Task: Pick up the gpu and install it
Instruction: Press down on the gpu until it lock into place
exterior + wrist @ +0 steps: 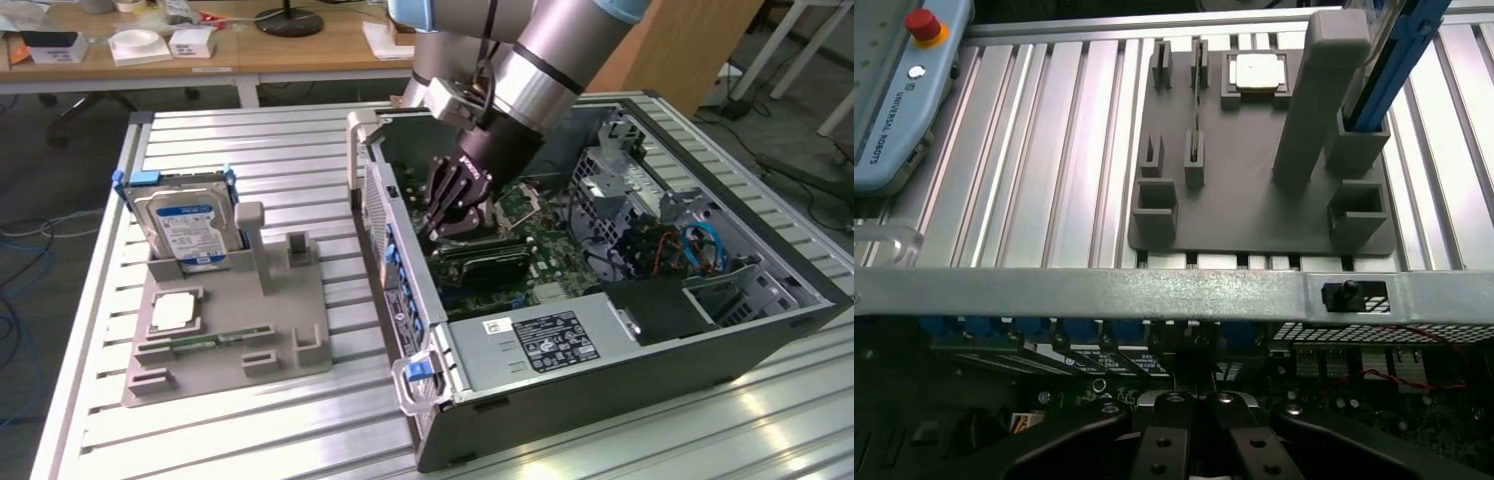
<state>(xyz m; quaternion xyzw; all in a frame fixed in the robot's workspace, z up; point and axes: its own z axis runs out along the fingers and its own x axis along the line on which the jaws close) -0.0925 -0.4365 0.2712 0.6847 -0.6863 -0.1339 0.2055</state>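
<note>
Exterior view: I have the tool (451,222) down inside the open case (747,330), its fingers drawn fully together just above the motherboard (534,250). The gpu (483,262) appears to be the dark card standing on edge beneath them, at the slot; I cannot tell whether it is pinched or only pressed. On the bench (267,420), the grey fixture (247,330) holds the hard drive (194,228). Wrist view: the tool (1194,425) sits closed over the board, with the fixture (1254,215) beyond the case wall (1104,292). I judge the card light, stiff and fragile; best held by its top edge, clear of components.
</note>
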